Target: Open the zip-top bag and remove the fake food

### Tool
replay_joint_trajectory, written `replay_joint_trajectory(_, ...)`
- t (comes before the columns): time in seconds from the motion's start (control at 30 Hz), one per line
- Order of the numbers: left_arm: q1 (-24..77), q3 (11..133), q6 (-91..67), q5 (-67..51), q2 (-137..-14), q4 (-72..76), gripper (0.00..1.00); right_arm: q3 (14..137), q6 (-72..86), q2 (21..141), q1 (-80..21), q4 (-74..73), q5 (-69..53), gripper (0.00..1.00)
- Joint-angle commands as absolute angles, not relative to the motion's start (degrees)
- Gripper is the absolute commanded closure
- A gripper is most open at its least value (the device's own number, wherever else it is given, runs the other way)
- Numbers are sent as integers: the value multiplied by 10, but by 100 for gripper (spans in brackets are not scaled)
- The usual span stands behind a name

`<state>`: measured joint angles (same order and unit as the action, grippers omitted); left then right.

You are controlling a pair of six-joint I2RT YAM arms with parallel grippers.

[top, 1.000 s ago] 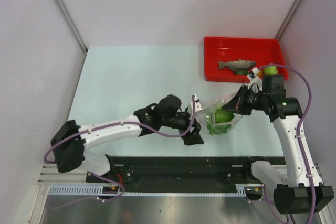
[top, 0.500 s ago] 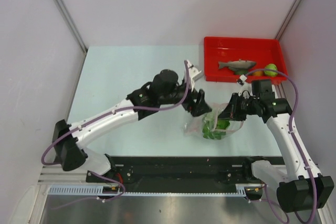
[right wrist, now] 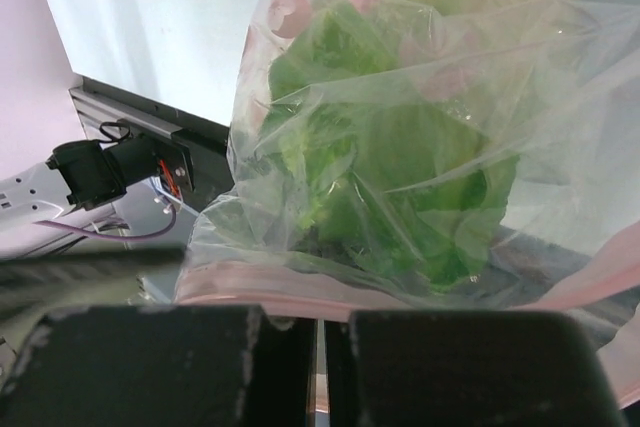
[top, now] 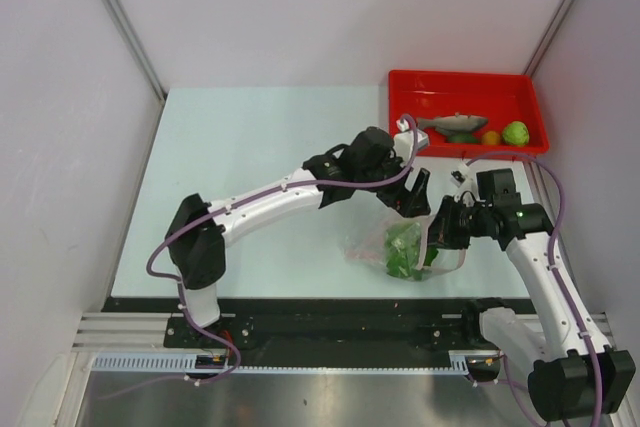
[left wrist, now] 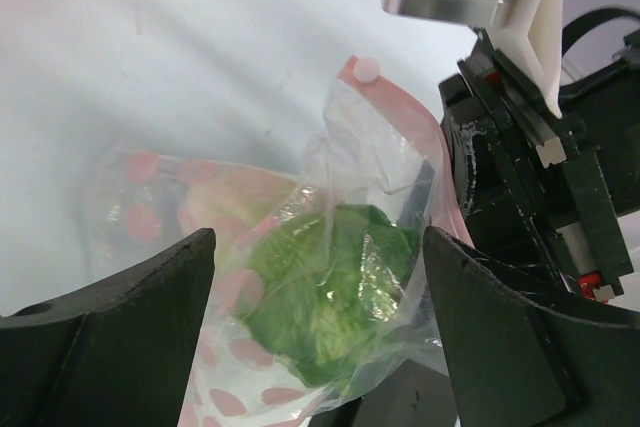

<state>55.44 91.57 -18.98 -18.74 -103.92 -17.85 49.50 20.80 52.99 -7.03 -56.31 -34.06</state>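
The clear zip-top bag (top: 372, 244) lies on the table near the front right, with a leafy green lettuce piece (top: 404, 248) inside. My right gripper (top: 441, 230) is shut on the bag's pink zip strip (right wrist: 300, 282), and the lettuce (right wrist: 380, 177) hangs just beyond the closed fingers. My left gripper (top: 417, 193) stands open at the bag's far side. Its fingers (left wrist: 120, 327) are spread wide, and in that view the lettuce (left wrist: 330, 297) and the zip strip (left wrist: 400, 127) show between them. A grey fish (top: 455, 125), an orange fruit (top: 490, 137) and a light green fruit (top: 516, 133) lie outside the bag.
A red tray (top: 410, 87) at the back right holds the fish and both fruits. The left arm stretches diagonally across the table towards the bag. White walls enclose the table on both sides. A black rail runs along the near edge.
My left arm swung from the bag's near left side up and over to its far side, staying open. The right gripper drew the bag closer to the near edge.
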Motion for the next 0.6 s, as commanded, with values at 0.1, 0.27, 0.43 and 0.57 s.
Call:
replay_joint_trajectory(0.1,582,957,-185,-215,-1063,-179,13,480,236,495,-72,-563,-352,98)
replay_joint_trajectory(0.27,583,943,-206,-275,-1060,-155,13,478,238,493,-72,-562,-352,98)
replay_joint_trajectory(0.43,583,862,-236,-308,-1019,-77,11,479,237,493,-72,-561,-350,97)
replay_joint_trajectory(0.57,584,838,-242,-309,-1008,-68,10,479,239,492,-72,-557,-352,97)
